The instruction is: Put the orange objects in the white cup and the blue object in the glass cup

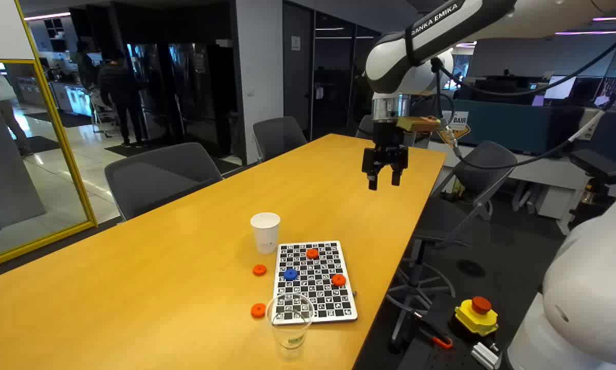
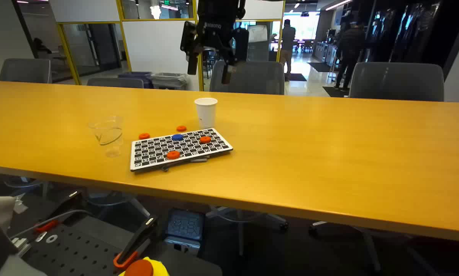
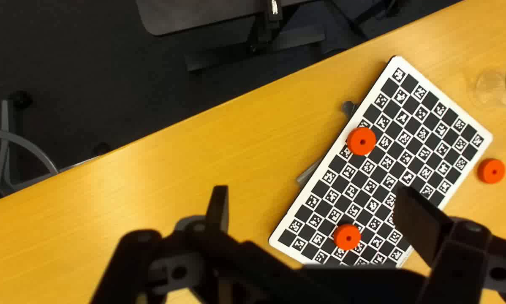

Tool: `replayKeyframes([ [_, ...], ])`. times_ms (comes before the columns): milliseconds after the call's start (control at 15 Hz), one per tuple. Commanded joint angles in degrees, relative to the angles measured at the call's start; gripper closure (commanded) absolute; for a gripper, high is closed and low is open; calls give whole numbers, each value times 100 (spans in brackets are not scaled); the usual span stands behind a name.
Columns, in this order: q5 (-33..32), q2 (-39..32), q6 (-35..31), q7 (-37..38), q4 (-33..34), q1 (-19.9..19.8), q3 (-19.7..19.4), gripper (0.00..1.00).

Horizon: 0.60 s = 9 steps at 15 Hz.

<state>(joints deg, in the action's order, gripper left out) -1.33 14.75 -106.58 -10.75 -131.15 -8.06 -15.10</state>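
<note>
Two orange pieces [image 1: 312,253] [image 1: 339,280] lie on the checkered board, and two more [image 1: 259,270] [image 1: 258,310] lie on the table beside it. The blue object [image 1: 290,274] is on the board; it also shows in an exterior view [image 2: 177,137] but not in the wrist view. The white cup [image 1: 265,234] stands upright by the board's corner, outside the wrist view. The glass cup [image 1: 290,326] stands upright at the board's opposite end, partly seen in the wrist view [image 3: 491,86]. My gripper [image 1: 384,182] is open and empty, high above the table, apart from everything.
The black-and-white checkered board [image 1: 315,303] lies on the yellow table [image 1: 184,288], with a thin grey tool [image 2: 187,161] partly under its edge. Grey chairs [image 1: 159,174] stand around the table. A yellow-and-red button box [image 1: 476,316] sits below near the robot base.
</note>
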Motion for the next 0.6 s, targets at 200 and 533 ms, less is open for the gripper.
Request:
replayKeyframes([
  [200,23,13,3,-21,57,-93,85,0],
  [533,-8,-21,-129,171,-21,-74,170,0],
])
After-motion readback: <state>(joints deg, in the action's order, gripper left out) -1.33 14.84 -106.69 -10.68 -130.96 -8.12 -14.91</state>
